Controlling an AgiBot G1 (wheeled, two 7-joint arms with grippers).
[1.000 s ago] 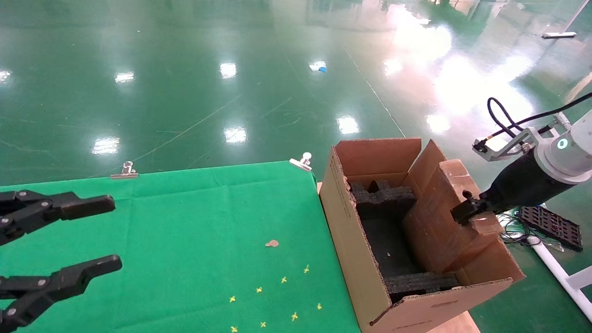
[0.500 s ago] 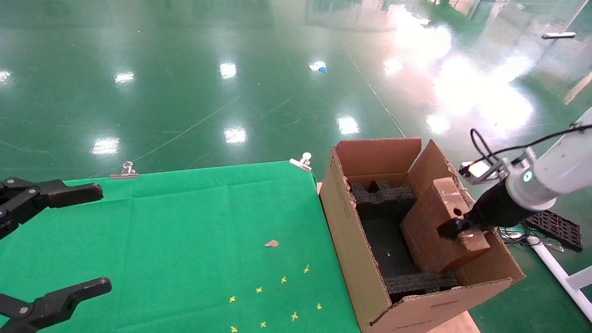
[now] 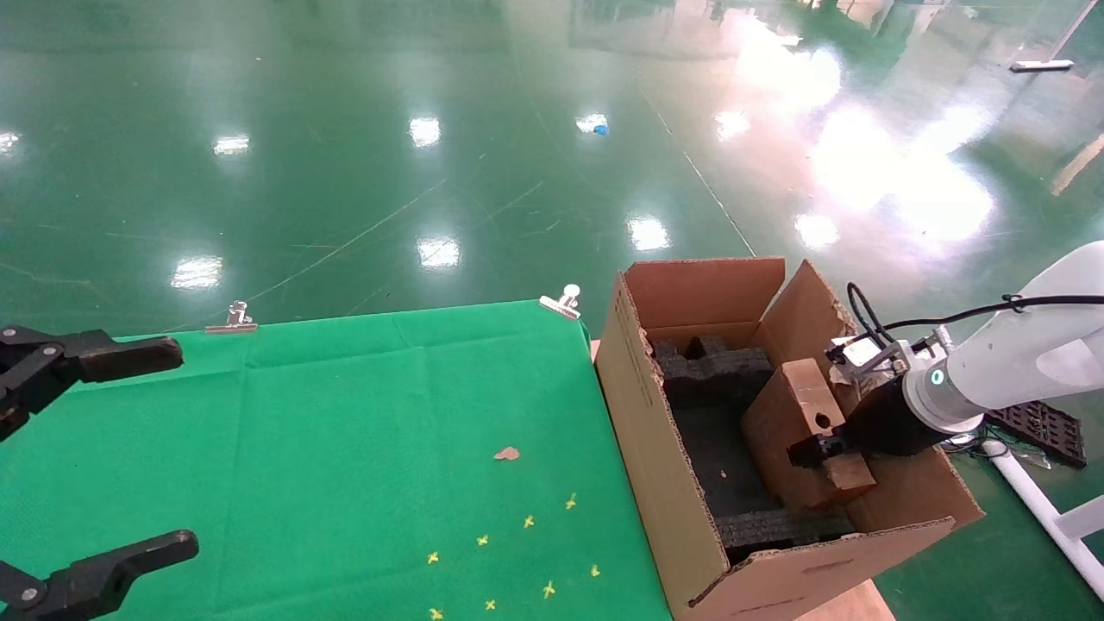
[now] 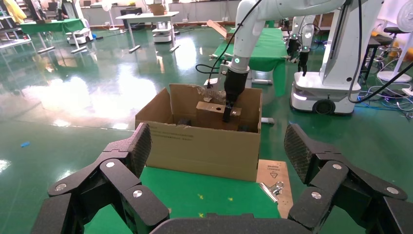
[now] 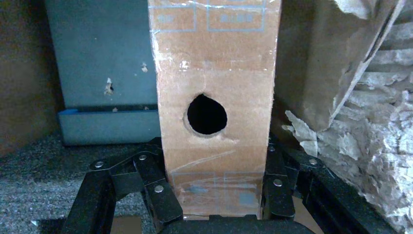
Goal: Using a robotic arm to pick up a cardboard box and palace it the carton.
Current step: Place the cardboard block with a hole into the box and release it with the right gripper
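The small cardboard box [image 3: 798, 431], narrow and brown with a round hole, sits tilted inside the large carton [image 3: 655, 448], down among the black foam padding [image 3: 711, 371]. My right gripper [image 3: 819, 448] on the white arm [image 3: 1018, 362] is shut on the small box's near end, inside the carton's right side. In the right wrist view the box [image 5: 214, 97] fills the middle with black fingers [image 5: 156, 190] clamped on both sides. My left gripper [image 4: 214, 161] is open and empty over the green table at the left [image 3: 95, 457]. The carton also shows in the left wrist view [image 4: 202, 141].
A green cloth [image 3: 345, 448] covers the table, held by metal clips [image 3: 562, 302] at its far edge. A small brown scrap [image 3: 507, 454] and several yellow marks lie on it. The carton's right flap [image 3: 811, 302] has a ragged edge. A black tray [image 3: 1035, 423] lies on the floor at right.
My right gripper has lowered the small box from above the carton's rim down into the carton. My left gripper has spread wider.
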